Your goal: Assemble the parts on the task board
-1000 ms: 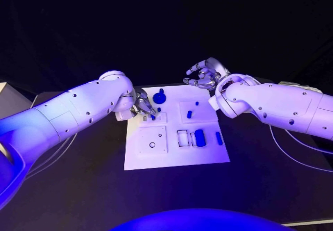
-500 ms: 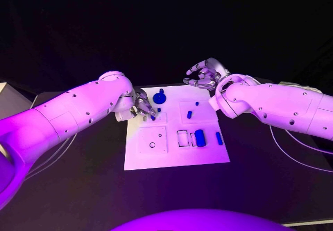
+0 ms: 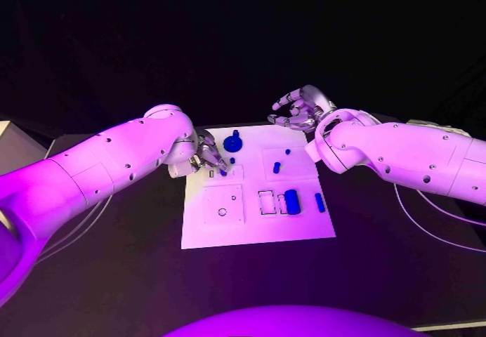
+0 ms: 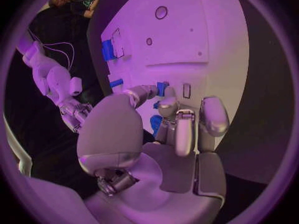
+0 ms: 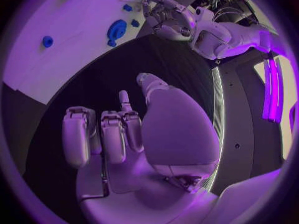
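The task board (image 3: 257, 200), a flat white matte plate with rectangular recessed panels, is seen in the head view in the middle of the black table (image 3: 121, 267). Small glossy blue parts lie on it: a round disc with a stem (image 3: 233, 142), a short peg (image 3: 277, 167) and a rounded bar (image 3: 291, 201). The left hand (image 3: 206, 159), of silver metal, is held over the board's left edge, and a small blue piece (image 3: 222, 171) is pinched at its fingertips. The right hand (image 3: 295, 109) is held beyond the board's far edge, fingers curled, nothing in them.

In the left wrist view, the left hand's fingers (image 4: 185, 129) are pressed close together above the board (image 4: 187, 35).

In the right wrist view, the right hand (image 5: 124, 134) is seen over dark table, fingers bent inward. No writing can be read.
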### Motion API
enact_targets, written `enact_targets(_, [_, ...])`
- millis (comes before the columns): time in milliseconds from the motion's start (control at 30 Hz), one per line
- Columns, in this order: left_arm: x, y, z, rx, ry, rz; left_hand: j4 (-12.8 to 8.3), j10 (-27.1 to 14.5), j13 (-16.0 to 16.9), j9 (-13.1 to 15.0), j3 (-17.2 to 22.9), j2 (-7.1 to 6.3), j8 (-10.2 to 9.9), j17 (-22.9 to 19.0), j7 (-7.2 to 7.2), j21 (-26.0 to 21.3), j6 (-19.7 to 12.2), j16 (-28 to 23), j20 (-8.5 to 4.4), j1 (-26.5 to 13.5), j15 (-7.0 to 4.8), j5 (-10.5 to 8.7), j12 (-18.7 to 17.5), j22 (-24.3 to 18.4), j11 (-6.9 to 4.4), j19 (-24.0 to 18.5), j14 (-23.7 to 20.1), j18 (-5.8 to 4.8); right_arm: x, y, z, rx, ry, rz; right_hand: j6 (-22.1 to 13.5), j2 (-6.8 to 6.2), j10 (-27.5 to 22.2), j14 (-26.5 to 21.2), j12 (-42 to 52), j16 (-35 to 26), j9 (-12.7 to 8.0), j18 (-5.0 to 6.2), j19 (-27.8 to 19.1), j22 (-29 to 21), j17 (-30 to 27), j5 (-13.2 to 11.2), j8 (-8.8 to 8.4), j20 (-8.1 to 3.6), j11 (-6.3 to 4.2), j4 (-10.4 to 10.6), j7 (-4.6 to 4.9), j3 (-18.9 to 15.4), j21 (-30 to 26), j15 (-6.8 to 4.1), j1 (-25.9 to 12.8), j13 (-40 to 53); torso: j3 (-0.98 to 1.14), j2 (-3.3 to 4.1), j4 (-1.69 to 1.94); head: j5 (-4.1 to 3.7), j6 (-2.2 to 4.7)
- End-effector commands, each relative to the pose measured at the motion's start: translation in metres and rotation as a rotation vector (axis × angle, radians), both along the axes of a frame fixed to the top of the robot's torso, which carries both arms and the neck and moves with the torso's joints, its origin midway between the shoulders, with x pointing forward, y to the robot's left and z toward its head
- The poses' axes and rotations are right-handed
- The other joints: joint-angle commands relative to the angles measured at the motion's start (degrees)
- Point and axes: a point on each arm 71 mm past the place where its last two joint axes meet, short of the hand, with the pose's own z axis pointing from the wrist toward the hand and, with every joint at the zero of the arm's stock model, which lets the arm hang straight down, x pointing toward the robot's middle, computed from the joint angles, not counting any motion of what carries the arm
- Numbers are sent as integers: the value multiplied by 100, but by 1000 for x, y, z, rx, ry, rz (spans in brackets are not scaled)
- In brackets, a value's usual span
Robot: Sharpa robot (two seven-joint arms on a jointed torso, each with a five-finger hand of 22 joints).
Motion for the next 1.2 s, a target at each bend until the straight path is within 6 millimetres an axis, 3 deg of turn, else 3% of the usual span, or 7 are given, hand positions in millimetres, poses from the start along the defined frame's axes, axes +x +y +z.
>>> enact_targets(33, [0,0,-3,-6,-3,4,-705,-31,10,-18,654,70,-42,1162,38,-36,16,-18,27,5,52,9,-7,-4,18,-24,479,25,0,1,0,-3,-1,13,-33,-17,252,606,-27,33,3,-55,310,777,1503,31,37,56,47,-4,0,43,-25,40,-56,1215,0,4,3,-3,2])
enact_targets(267, [0,0,-3,-6,-3,7,-684,-33,16,-32,630,78,-62,1161,38,-40,27,-18,31,-10,55,11,-2,-12,19,-29,479,27,-1,1,0,-3,-1,14,-33,-17,252,606,-27,33,3,-55,310,777,1503,31,37,56,47,-4,0,43,-25,40,-56,1215,3,6,-1,0,3])
enact_targets(600, [0,-1,-3,-16,7,8,-764,-60,55,-141,824,194,-213,1182,64,-25,105,-10,41,138,62,149,16,16,31,-16,485,26,-1,1,0,-3,1,16,-33,-17,252,606,-27,33,3,-55,310,777,1503,31,37,56,47,-4,0,43,-25,40,-56,1215,5,3,-1,-1,-2])
enact_targets(1200, [-1,1,-3,-58,29,26,-883,-11,81,-172,998,126,-257,1272,50,29,268,33,39,154,53,436,39,97,19,26,518,16,0,0,0,-6,7,16,-36,-18,259,604,-20,31,4,-56,311,781,1499,27,44,56,47,-1,0,47,-22,41,-72,1221,1,1,-3,1,10])
